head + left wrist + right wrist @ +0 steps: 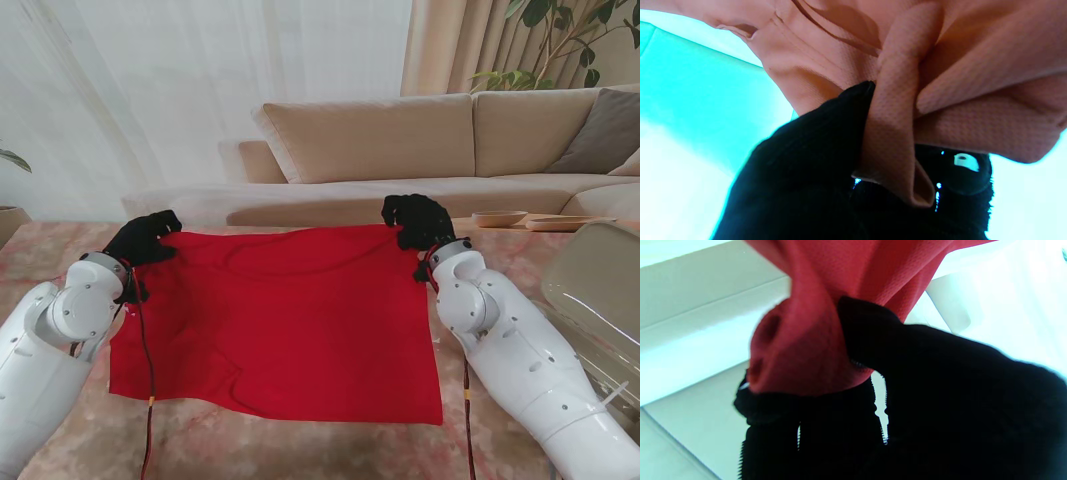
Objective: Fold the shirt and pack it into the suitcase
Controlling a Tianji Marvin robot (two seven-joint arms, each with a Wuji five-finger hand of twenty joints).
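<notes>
Two black-gloved robot hands hold a red shirt by its far corners over a mottled pink surface.

The shirt (280,320) is spread as a wide rectangle across the surface (300,445), its near edge lying flat close to me. The left hand (143,238) grips the far left corner and the right hand (418,220) grips the far right corner. In each wrist view the fingers (826,140) are closed tight, with a bunched fold of the cloth pinched between them. At the right edge sits the pale, translucent lid of the suitcase (600,275), just beside the right arm. A beige sofa (400,140) stands beyond the surface.
</notes>
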